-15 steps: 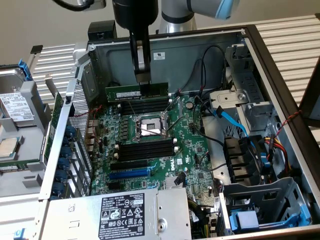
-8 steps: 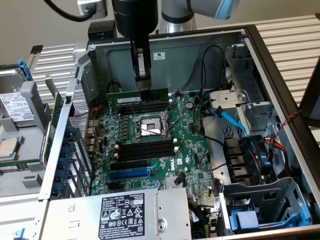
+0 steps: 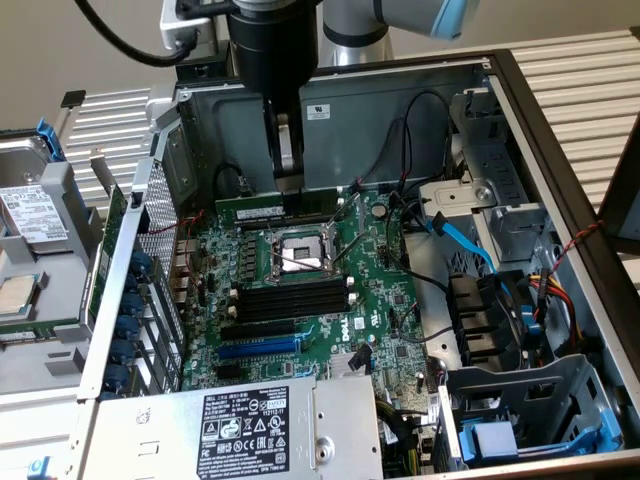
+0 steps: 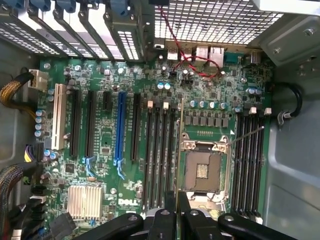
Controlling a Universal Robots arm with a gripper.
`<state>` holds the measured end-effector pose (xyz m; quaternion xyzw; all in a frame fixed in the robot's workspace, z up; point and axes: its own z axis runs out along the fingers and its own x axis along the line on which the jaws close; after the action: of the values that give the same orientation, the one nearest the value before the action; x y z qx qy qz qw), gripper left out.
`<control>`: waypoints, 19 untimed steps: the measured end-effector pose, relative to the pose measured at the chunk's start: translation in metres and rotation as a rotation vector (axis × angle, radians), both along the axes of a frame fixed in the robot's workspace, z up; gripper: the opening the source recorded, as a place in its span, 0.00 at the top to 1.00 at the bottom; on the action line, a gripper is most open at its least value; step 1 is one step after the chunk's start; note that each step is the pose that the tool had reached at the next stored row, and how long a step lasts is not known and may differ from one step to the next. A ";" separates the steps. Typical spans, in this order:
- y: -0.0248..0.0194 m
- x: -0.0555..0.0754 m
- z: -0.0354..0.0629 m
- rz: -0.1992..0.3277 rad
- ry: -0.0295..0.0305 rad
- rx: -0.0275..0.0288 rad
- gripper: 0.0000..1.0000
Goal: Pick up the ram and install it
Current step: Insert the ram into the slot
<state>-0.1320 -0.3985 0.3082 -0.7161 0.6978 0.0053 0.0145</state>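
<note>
The ram (image 3: 258,208) is a thin green strip held level above the motherboard (image 3: 380,300), with my gripper (image 3: 288,186) shut on its upper edge. The wrist view catches the ram (image 4: 178,150) edge-on as a thin line running out from between my fingertips (image 4: 177,210). That line lies along the side of a bank of black memory slots (image 4: 160,155), between them and the open CPU socket (image 4: 202,170). In the exterior view the same black memory slots (image 3: 290,298) lie on the near side of the CPU socket (image 3: 300,250). The ram hangs apart from the board.
The open computer case (image 3: 560,180) walls in the board. A power supply (image 3: 250,430) sits at the near edge, and blue cables (image 3: 460,240) and a drive cage (image 3: 520,400) are at the exterior view's right. A blue slot (image 3: 258,347) lies by the black ones. A second slot bank (image 4: 248,160) lies beyond the socket.
</note>
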 end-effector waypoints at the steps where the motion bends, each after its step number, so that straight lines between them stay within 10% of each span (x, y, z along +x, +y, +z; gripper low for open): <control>1: -0.0011 0.000 -0.0012 0.000 0.0000 0.0000 0.86; 19: -0.0092 0.002 -0.0298 0.001 0.0000 -0.0028 0.86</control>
<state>-0.1304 -0.4077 0.2784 -0.7165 0.6975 0.0043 0.0135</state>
